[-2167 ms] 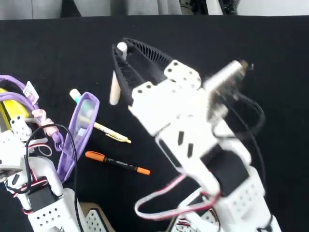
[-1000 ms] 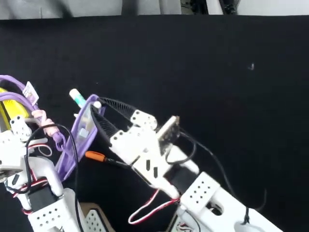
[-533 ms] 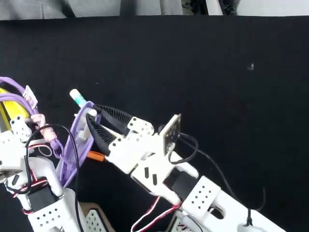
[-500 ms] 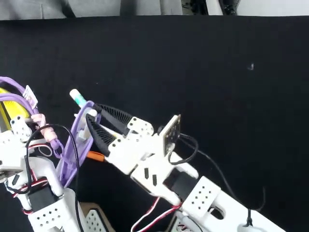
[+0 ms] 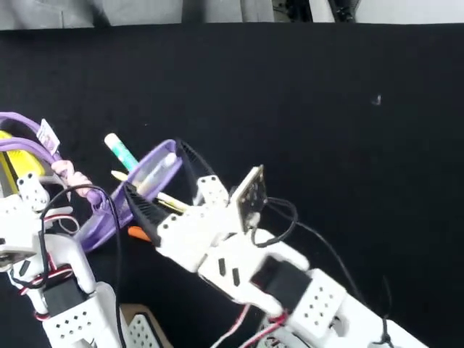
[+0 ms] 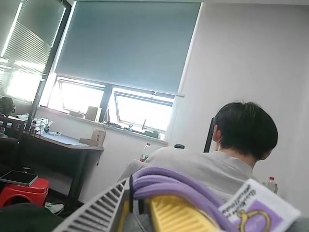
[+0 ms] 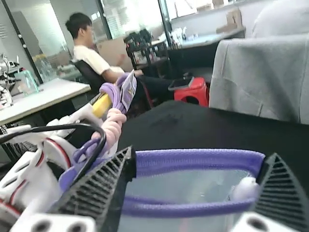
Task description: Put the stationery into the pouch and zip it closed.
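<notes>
The pouch (image 7: 198, 159) is looking like soft purple cloth with a clear, shiny plastic window. The right gripper (image 5: 154, 168) is showing black plastic fingers (image 7: 104, 186) with rough little ridges. The right arm (image 5: 217, 254) is looking like smooth white plastic. The table (image 5: 326, 109) is wearing a dull black cloth. The pen (image 5: 119, 150) is shining like smooth plastic.

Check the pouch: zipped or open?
Open. Seen from above, the pouch mouth gapes with a white pen visible inside; the right wrist view shows its purple rim spread wide, between the right gripper's jaws.
</notes>
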Controlling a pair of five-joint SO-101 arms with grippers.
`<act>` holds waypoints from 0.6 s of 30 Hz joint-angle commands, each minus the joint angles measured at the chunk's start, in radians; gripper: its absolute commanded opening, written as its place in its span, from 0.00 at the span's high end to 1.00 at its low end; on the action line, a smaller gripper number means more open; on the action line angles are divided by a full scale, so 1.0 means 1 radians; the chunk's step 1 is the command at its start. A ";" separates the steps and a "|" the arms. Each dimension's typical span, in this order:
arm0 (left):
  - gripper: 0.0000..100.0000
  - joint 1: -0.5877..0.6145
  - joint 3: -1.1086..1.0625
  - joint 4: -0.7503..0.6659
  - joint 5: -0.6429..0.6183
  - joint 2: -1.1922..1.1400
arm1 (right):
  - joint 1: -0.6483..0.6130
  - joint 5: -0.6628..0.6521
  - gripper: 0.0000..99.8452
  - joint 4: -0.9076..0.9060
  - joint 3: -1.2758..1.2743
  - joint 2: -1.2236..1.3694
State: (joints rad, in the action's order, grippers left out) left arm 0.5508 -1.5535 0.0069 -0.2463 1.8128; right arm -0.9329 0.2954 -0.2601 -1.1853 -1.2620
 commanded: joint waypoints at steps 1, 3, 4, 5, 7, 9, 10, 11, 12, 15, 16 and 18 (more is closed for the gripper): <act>0.97 -0.001 0.007 -0.020 -0.008 0.008 | -0.003 0.012 0.59 -0.141 0.068 -0.216; 0.97 0.012 0.008 -0.020 -0.005 0.008 | -0.003 0.006 0.59 -0.239 0.061 -0.331; 0.97 0.028 0.010 -0.020 -0.008 0.008 | -0.003 0.006 0.59 -0.293 0.051 -0.383; 0.97 0.045 0.012 -0.020 -0.009 0.008 | -0.003 0.006 0.59 -0.338 0.038 -0.432; 0.97 0.074 0.015 -0.021 -0.009 0.008 | -0.003 0.005 0.59 -0.394 0.002 -0.513; 0.97 0.102 0.025 -0.020 -0.011 0.008 | -0.003 0.005 0.59 -0.413 -0.030 -0.578; 0.97 0.119 0.027 -0.020 -0.018 0.008 | -0.003 0.005 0.59 -0.416 -0.044 -0.599; 0.97 0.139 0.027 -0.020 -0.043 0.008 | 0.000 0.003 0.59 -0.425 -0.059 -0.613; 0.97 0.163 0.027 -0.020 -0.080 0.008 | 0.002 -0.003 0.59 -0.456 -0.068 -0.619; 0.97 0.260 0.024 -0.018 -0.190 0.008 | 0.002 -0.091 0.59 -0.618 -0.085 -0.619; 0.97 0.291 0.024 -0.017 -0.218 0.008 | 0.003 -0.118 0.59 -0.674 -0.087 -0.619; 0.97 0.334 0.024 -0.015 -0.253 0.008 | 0.003 -0.164 0.59 -0.758 -0.088 -0.619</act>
State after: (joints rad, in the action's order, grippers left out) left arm 0.8239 -1.5535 0.0069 -0.4396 1.8144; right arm -0.9283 0.1941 -0.9091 -1.2774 -1.8052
